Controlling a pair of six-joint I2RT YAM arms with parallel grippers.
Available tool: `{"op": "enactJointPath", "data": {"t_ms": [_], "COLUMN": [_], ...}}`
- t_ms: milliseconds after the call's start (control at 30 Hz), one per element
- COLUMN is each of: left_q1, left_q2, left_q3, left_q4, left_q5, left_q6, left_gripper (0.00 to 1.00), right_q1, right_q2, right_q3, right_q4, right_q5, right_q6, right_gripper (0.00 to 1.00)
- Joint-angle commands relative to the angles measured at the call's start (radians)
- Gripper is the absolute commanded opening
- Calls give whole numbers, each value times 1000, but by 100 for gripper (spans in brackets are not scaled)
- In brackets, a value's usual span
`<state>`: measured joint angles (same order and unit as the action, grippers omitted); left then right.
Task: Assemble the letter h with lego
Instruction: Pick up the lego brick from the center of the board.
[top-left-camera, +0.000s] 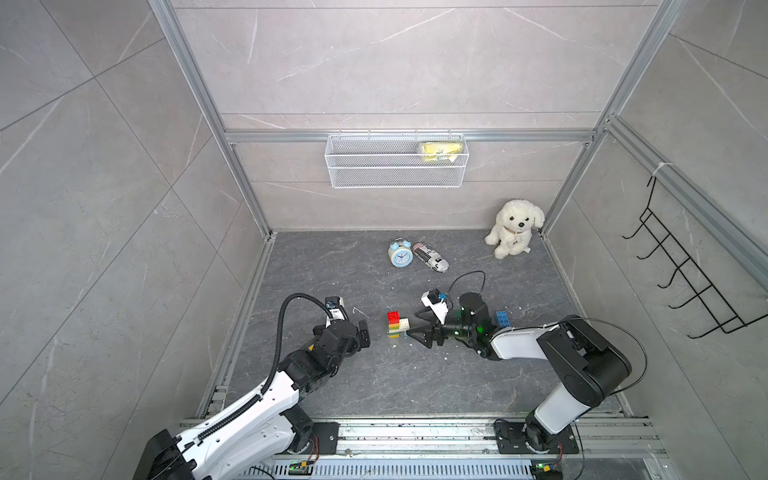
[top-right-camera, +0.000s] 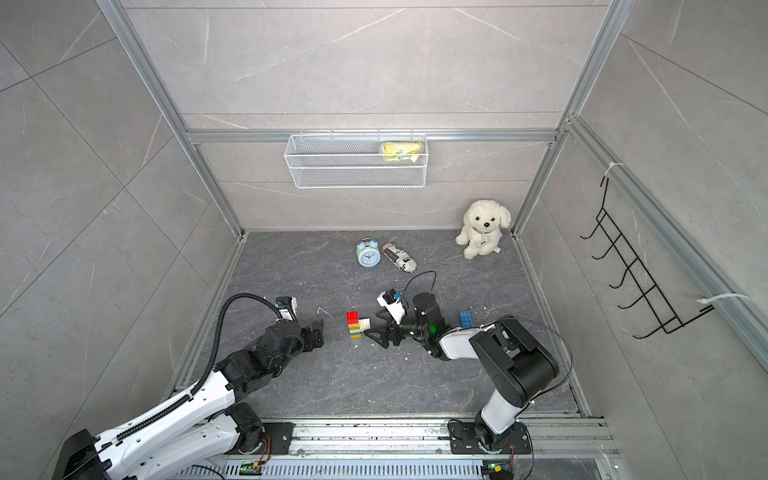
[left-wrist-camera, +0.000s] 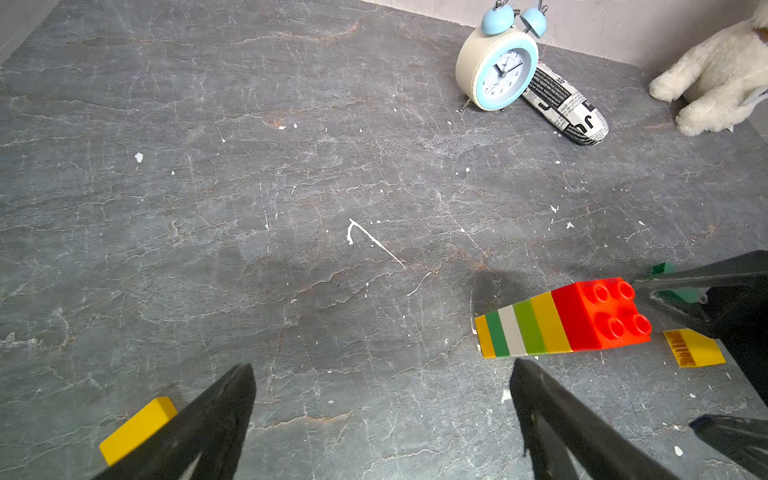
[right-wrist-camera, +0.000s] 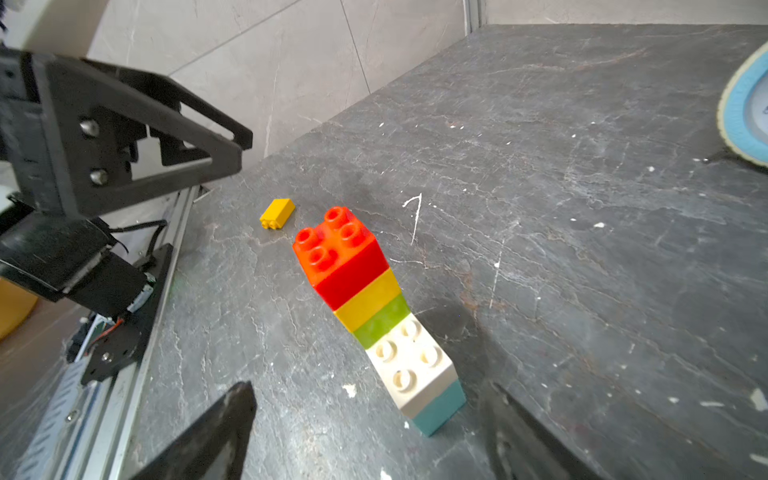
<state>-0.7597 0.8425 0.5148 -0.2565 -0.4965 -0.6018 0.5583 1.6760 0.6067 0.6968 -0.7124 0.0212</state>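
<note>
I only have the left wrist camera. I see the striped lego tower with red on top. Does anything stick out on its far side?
Observer: Yes. The right wrist view shows a white brick jutting out sideways partway down, its studs bare, with a teal brick under it.
Operator: Is the right gripper holding it?
Observer: No. The right gripper is open, fingers spread wide, with the white end ahead between them and no contact visible.
Operator: Any spare bricks I can't see?
Observer: One blue brick lies on the table beside the right arm, on the side away from the tower; both top views show it.
</note>
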Motion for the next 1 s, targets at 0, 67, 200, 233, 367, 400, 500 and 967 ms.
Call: {"op": "enactJointPath", "data": {"t_ms": [0, 67, 200, 233, 367, 400, 500, 967], "left_q1": [-6, -6, -6, -6, -6, -6, -6, -6], "left_q2": [-11, -8, -6, -6, -8, -7, -3, 11], "left_q3": [4, 11, 12, 12, 13, 14, 13, 14], "left_q4": [20, 11, 13, 14, 11, 11, 13, 11], "left_q5": [-30, -27, -18, -16, -14, -13, -13, -15], "left_q6": [-9, -14, -13, -10, -7, -5, -4, -6], "left_gripper": [100, 100, 100, 99, 100, 100, 100, 99], "right_q1": [23, 28, 42, 48, 78, 83, 103, 144], "right_q2": [49, 89, 127, 137, 157, 159, 179, 204], "right_q3": [99, 146, 184, 200, 237, 235, 253, 246], "right_q4": [-251, -310, -326, -346, -386, -374, -382, -292], "right_q5": [12, 16, 28, 32, 49, 49, 74, 191], "right_q6": [-153, -177, -205, -216, -253, -253, -260, -221], "right_gripper": [87, 86, 86, 86, 85, 84, 78, 63]}}
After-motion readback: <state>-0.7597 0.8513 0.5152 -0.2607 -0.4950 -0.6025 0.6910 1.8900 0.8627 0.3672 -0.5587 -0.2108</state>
